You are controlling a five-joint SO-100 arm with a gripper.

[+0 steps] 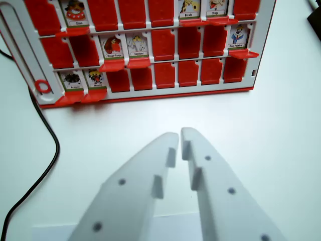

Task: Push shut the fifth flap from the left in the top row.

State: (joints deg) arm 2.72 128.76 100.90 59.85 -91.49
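Observation:
A red guessing-game board (150, 93) lies on the white table in the upper half of the wrist view. Its flaps stand in three visible rows. Several are open and show picture cards: in the top row the card at left (75, 12), then the "Giraffe" card (189, 9) and the card beside it (216, 7). Others are open in the two rows below. The rest are shut red flaps. My white gripper (179, 136) hovers well short of the board's near edge. Its tips almost touch and nothing is between them.
A black cable (47, 165) curves down the wrist view's left over the white table (261, 130). The board's white frame with a red ring (42, 86) lies at the left. A dark object (316, 20) peeks in at the upper right edge.

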